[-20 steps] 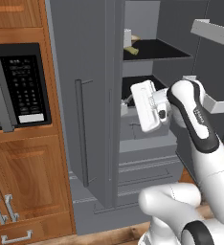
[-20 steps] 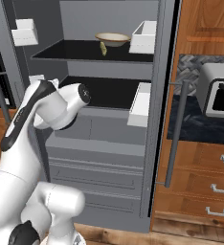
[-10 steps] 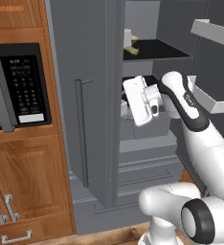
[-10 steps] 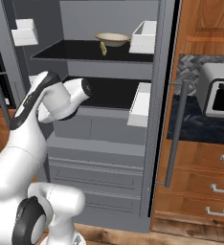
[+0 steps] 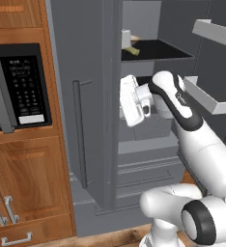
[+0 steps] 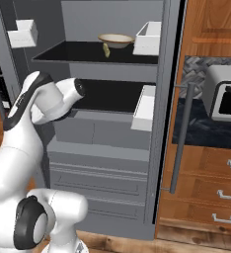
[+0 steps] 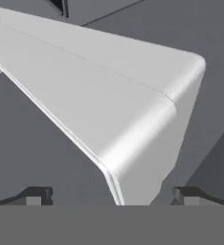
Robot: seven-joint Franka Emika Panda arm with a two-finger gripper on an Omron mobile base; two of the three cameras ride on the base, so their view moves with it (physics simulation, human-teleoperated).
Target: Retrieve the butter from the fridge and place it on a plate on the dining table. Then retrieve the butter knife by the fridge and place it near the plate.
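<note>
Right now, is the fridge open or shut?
Open. The fridge shows its black shelves, with the butter beside a beige bowl on the upper one, and white door bins swung outward.

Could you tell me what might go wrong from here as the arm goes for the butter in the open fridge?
1. The hand view shows a white door bin right in front of the open gripper; pushing on could strike it.
2. The butter lies on the upper shelf just beside the beige bowl, while the hand sits lower. A loose reach may knock the bowl.
</note>
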